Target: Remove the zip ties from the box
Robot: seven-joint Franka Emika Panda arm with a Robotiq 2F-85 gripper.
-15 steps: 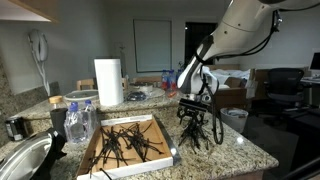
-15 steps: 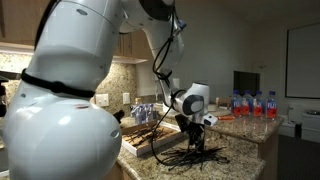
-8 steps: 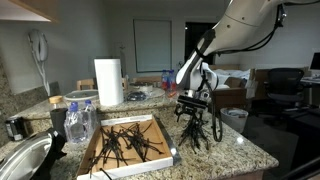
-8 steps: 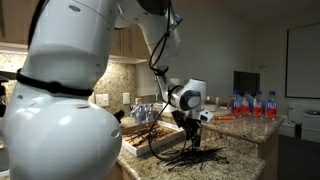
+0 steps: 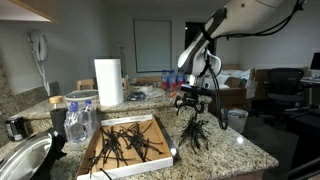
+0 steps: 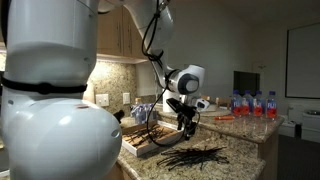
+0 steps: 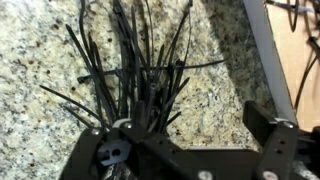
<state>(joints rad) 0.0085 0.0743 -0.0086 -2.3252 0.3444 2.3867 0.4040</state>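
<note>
Noted gripper [image 5: 193,100] with jaws apart, empty, above zip ties [image 5: 195,135] on counter [image 5: 245,152] at 3 o'clock from box [image 5: 168,150]; likely parked there as cleared. Saw more inside box.

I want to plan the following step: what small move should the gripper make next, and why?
Probably swing back over the box: the gripper is open above a bunch of zip ties lying on the counter, while many zip ties remain inside the box.
</note>
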